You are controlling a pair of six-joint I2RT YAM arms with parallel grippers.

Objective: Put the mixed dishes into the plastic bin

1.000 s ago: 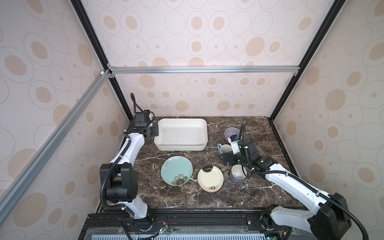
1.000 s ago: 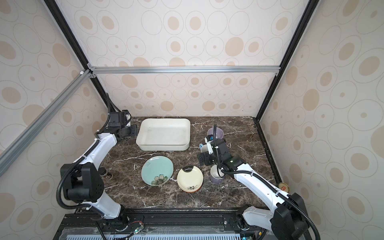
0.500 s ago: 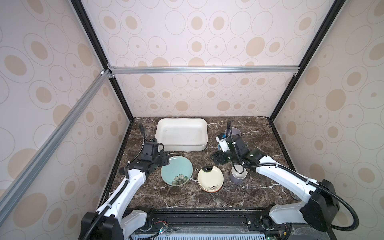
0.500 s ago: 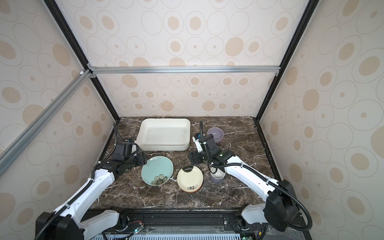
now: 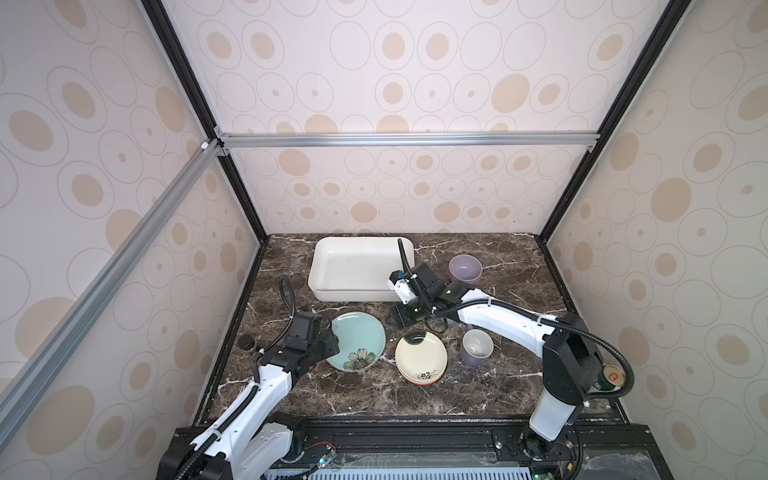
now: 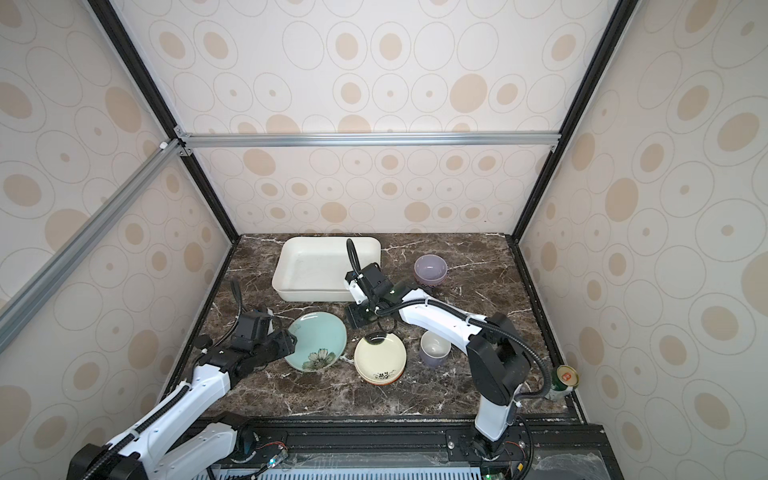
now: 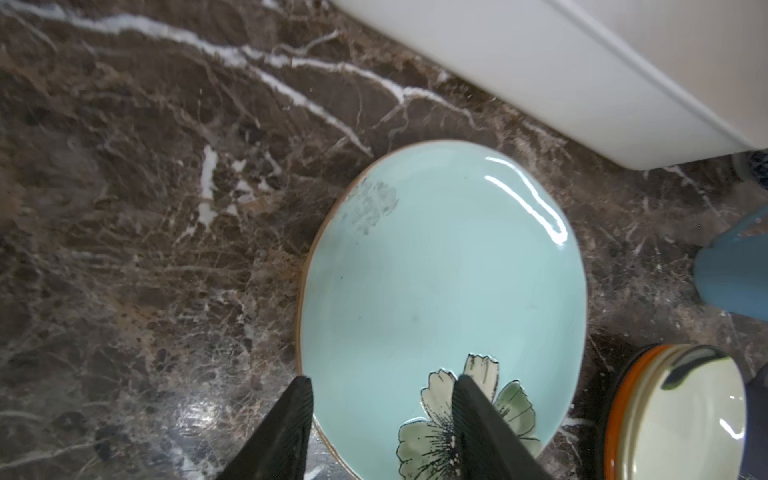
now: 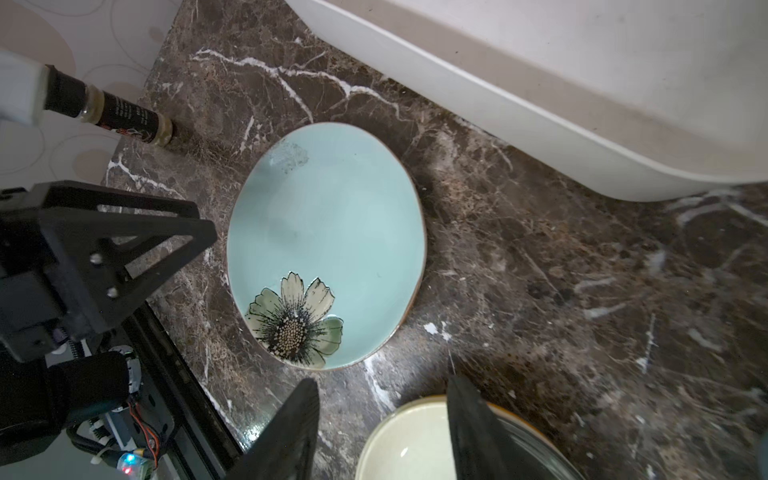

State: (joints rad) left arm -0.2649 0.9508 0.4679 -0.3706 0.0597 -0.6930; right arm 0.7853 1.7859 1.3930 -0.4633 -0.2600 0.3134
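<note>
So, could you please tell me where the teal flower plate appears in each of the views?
In a top view: teal flower plate, low, left of centre.
In a top view: likewise.
Left wrist: lower middle.
Right wrist: near centre.
Shared landmark: plastic bin beside it.

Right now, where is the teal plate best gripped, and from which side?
The teal plate lies flat on the table, so only its thin upturned rim offers a hold. Probably take the edge nearest the left gripper, coming from the left.
</note>
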